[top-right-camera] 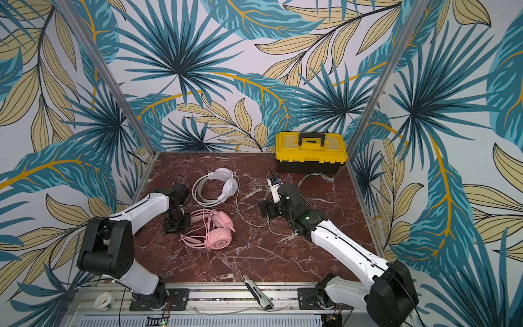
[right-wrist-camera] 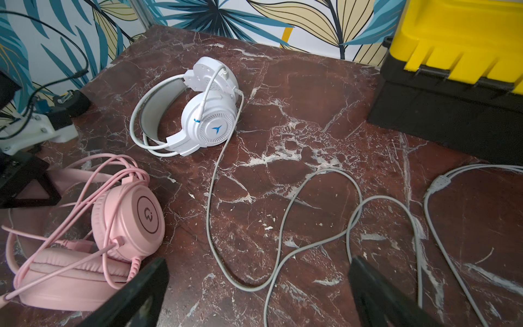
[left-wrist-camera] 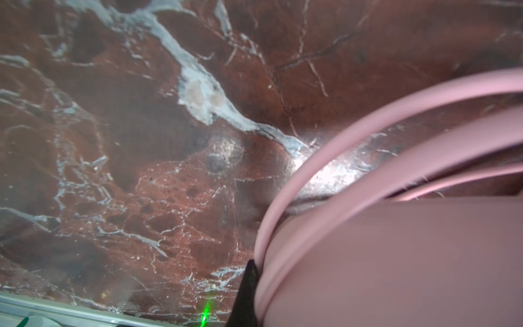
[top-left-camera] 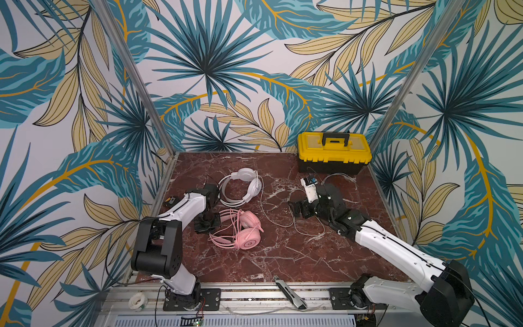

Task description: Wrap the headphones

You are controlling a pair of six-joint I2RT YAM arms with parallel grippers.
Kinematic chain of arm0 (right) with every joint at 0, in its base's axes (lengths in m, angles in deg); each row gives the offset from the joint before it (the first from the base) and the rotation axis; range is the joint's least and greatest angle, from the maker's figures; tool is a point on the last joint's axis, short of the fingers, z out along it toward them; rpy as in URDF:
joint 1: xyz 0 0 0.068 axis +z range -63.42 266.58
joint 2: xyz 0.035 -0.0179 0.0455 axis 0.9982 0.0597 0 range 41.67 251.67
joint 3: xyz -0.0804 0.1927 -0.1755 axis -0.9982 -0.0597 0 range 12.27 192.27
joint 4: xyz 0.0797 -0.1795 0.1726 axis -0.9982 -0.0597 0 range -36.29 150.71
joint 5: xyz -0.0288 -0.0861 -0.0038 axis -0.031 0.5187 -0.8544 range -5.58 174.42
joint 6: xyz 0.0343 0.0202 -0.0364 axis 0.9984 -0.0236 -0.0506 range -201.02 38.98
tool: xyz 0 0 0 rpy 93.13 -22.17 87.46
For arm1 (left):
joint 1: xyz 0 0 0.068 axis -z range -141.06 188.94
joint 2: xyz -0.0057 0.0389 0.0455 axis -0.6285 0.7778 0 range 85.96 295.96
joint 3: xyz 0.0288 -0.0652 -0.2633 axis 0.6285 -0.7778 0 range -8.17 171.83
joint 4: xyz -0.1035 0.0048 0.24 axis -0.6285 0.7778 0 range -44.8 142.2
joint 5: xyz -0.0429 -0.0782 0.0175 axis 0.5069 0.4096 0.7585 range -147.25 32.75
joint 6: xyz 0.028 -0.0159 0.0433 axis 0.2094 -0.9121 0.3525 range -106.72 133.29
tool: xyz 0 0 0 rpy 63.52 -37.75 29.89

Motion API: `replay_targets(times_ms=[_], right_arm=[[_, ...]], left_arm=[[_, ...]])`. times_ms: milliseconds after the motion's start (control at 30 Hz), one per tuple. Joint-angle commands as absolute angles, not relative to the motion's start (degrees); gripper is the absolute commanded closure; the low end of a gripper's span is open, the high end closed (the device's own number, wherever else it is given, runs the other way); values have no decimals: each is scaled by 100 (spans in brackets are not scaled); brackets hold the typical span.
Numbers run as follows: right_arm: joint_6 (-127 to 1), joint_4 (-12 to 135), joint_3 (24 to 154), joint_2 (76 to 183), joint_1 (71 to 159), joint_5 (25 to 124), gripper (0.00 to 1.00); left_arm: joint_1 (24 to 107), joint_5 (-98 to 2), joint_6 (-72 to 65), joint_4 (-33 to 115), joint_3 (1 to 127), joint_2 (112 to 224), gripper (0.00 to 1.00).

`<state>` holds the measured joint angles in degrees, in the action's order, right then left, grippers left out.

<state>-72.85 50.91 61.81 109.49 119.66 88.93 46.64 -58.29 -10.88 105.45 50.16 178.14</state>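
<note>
Only right wrist view shows right hand (right-wrist-camera: 259, 262) spread above loose looping cable (right-wrist-camera: 211, 184) of white headset (right-wrist-camera: 209, 121) on tabletop (right-wrist-camera: 311, 99); pink headset (right-wrist-camera: 127, 218), cord tangled over it, beside left hand (top-left-camera: 209, 226), pressed together, grip unclear

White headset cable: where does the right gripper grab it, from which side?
Probably the straight single run of the cable just off the white headset, from above, right gripper straddling it crosswise. There it lies flat on the marble, clear of its own loops.
</note>
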Motion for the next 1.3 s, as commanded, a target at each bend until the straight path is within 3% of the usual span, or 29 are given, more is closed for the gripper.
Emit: replay_targets(times_ms=[0, 433, 733, 1267], right_arm=[[-7137, 5374, 6001, 10812, 11956, 8951, 0], [-7187, 5500, 5938, 10858, 11957, 8835, 0], [-7240, 5604, 5919, 10873, 11955, 8775, 0], [-7363, 5795, 5837, 10871, 11959, 8768, 0]], left_arm=[[4615, -5901, -900, 10507, 5254, 17872, 99], [4510, -6243, -732, 10555, 5340, 18532, 87], [4465, -6525, -667, 10742, 5567, 18748, 67], [4465, -6270, -799, 11059, 5975, 18071, 18]])
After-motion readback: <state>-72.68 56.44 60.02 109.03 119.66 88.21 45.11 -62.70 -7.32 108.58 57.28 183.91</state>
